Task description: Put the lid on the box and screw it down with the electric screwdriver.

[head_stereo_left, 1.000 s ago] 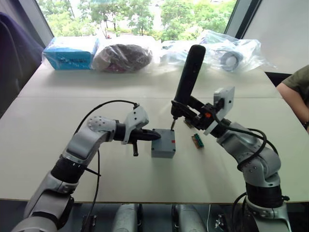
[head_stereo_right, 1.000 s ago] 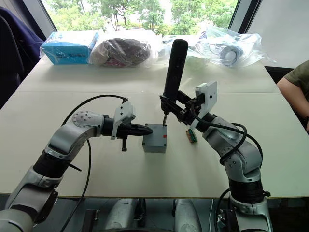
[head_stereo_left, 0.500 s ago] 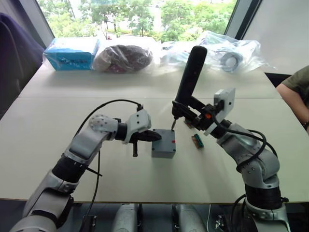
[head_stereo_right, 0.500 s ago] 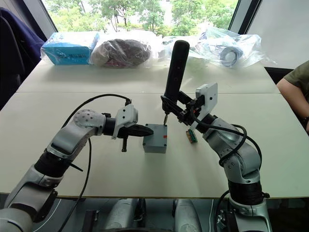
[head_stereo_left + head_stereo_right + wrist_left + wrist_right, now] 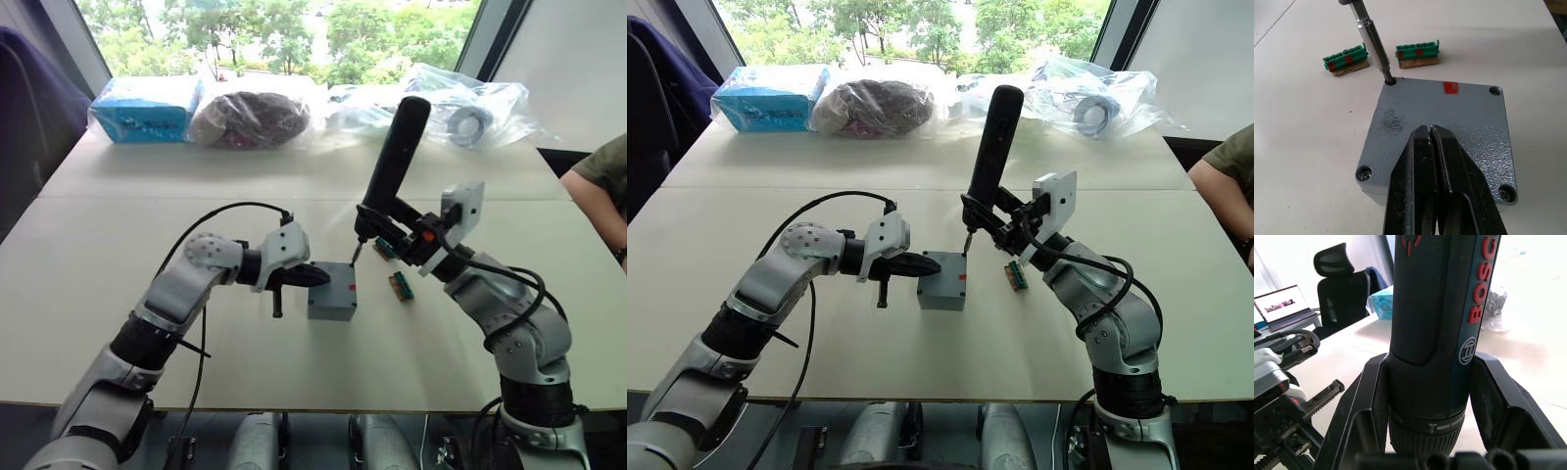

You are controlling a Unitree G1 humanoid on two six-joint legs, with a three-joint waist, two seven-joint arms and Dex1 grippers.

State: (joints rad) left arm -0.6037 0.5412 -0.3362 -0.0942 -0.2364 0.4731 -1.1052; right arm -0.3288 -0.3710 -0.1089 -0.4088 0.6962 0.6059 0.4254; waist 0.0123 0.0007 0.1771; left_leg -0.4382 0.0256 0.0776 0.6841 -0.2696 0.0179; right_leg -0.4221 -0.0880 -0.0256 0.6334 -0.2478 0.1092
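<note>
One grey box (image 5: 331,292) sits near the middle of the pale table (image 5: 102,330), with its lid (image 5: 1442,125) already seated on top and a small red mark on the lid's face. Four corner holes show in the left wrist view: the two near ones hold screw heads, the far right one looks empty, and the fourth has the metal bit of the electric screwdriver (image 5: 389,166) standing in it. Two green connectors (image 5: 1345,58) lie on the table just beyond the box, on its far side from the left gripper. Three plastic-wrapped bundles and one blue packet (image 5: 142,108) line the far edge of the table under the window.

The left gripper (image 5: 1430,131) has its two black fingers pressed together, empty, their tips over the lid and probably resting on it, though contact is hard to confirm. The right gripper (image 5: 1422,396) clamps its fingers around the screwdriver's black body, which leans slightly away from upright; the driver's top is cut off in the right wrist view.

A person's arm (image 5: 600,186) shows partly at the right edge. Trees fill the window, and an office chair (image 5: 1344,289) and laptop (image 5: 1283,303) stand in the room.
</note>
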